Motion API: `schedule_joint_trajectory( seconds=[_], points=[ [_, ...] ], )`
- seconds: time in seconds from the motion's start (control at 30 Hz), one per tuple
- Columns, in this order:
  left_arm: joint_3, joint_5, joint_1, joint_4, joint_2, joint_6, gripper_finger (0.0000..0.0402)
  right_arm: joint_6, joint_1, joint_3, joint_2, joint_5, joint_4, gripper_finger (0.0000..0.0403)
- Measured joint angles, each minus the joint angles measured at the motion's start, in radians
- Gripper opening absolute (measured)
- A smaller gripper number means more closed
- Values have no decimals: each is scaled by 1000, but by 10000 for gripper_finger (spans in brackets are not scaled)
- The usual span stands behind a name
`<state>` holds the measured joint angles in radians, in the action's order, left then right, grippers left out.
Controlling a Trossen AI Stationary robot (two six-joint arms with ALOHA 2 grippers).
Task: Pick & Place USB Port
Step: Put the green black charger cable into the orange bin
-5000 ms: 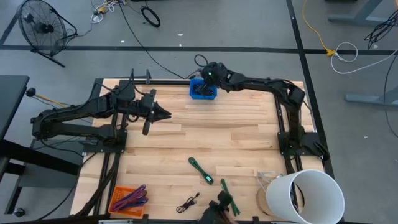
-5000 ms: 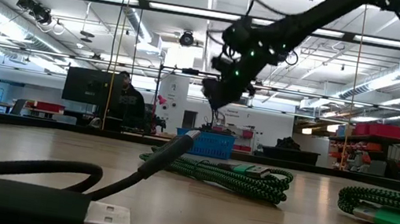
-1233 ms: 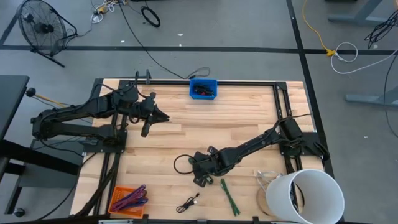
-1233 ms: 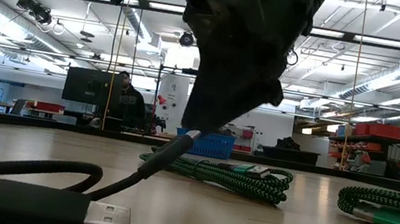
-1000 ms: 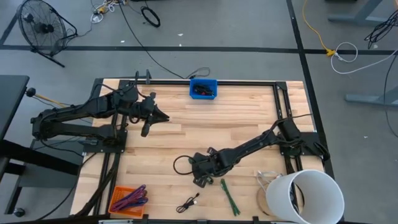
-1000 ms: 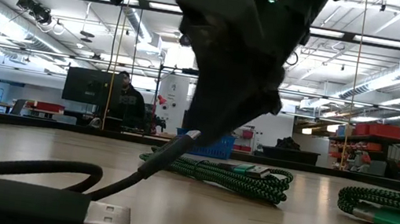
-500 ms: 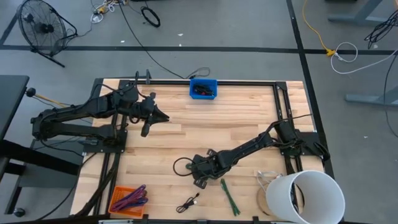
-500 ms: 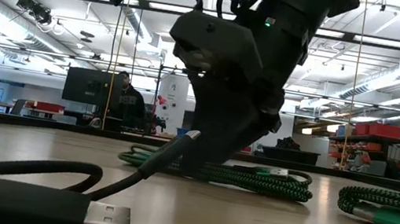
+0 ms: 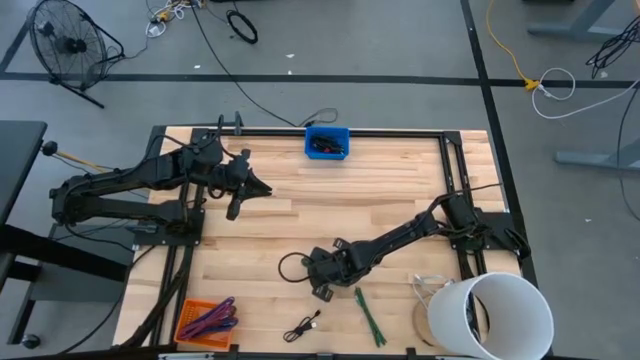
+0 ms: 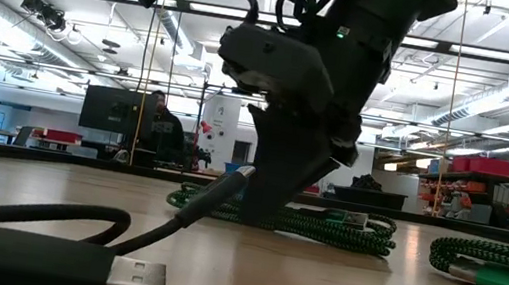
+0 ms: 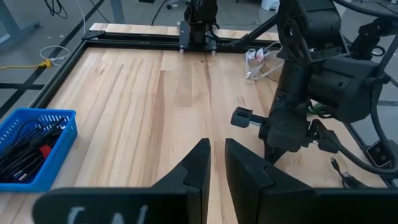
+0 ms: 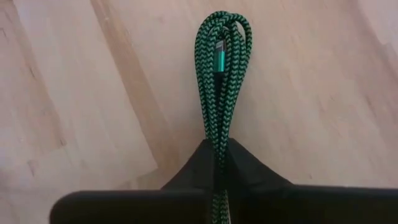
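Low over the pale wooden table (image 9: 400, 190), near its front edge: right gripper (image 12: 219, 163), dark tapered fingers pinched tight on a braided green cable (image 12: 222, 74), folded into a narrow bundle lying flat on the planks. Farther back on the left side, raised and waiting: left gripper (image 9: 262, 185), its wedge-shaped fingers nearly together, holding nothing. At the far edge: blue mesh plastic bin (image 9: 327, 143).

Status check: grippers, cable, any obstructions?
Right gripper shut on green cable, low on table. Left gripper idle, raised at left. Blue bin far side, path open.
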<state>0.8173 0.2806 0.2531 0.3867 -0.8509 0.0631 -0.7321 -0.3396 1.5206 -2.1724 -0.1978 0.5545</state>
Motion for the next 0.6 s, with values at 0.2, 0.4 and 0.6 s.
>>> schedule_joint_trajectory(
  seconds=[0.2,0.4,0.6],
  points=[
    [0,1,0,0,0,0,53,110,50,-7,82,-91,4,5],
    [0,3,0,-13,0,0,53,226,109,-5,210,-182,-11,4],
    [0,14,0,-71,0,-1,53,389,149,-4,367,-270,-153,4]
  ],
)
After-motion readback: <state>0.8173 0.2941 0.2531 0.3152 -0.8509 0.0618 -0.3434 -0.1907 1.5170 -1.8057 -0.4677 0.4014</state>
